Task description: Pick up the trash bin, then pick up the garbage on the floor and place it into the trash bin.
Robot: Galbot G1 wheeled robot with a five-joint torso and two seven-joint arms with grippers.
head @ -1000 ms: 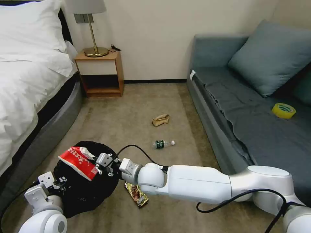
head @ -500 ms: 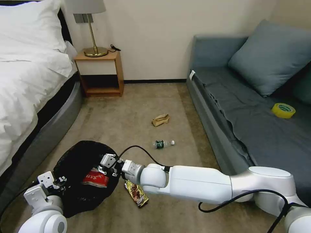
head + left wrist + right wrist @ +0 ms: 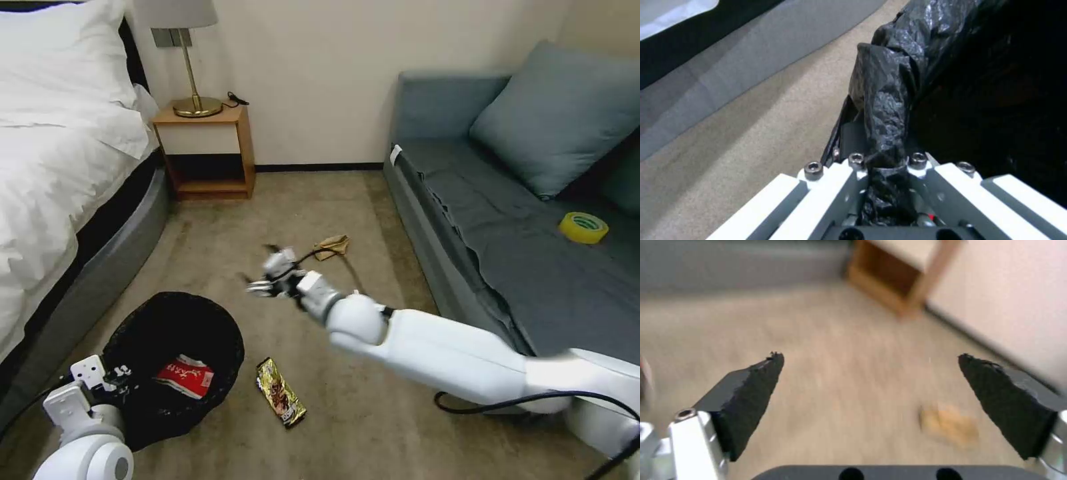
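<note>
While the left gripper [image 3: 882,173] is sitting low at the robot's left side, it's pinching the crinkled black bag at the near rim of the bin [image 3: 143,320], and in the left wrist view you can see the plastic bunched up between its white fingers [image 3: 826,186], with the bin [image 3: 996,83] running off dark beside it. The bin is sitting on the carpet [image 3: 280,220] next to the bed [image 3: 60,173], and the red wrapper [image 3: 185,375] is lying inside it on the black liner. The gold wrapper [image 3: 281,392] is lying flat on the floor just beside the bin, on the sofa side, not touching it as far as I can tell. The right gripper [image 3: 270,279] is hanging above the carpet out past the bin, arm stretched across from the right, and it's holding nothing; the right wrist view is showing its two black pads [image 3: 753,390] spread wide apart with bare floor between them. The paper bag [image 3: 332,246] is lying on the carpet just beyond that gripper, partly behind its cable, and it's also showing up as a blurry tan blob [image 3: 950,425] between the pads in the wrist view, nearer the one pad. I can't make out the bottle anywhere, the arm is covering that patch of floor. The tape roll [image 3: 583,227] is sitting on the sofa [image 3: 507,267], well away from everything.
</note>
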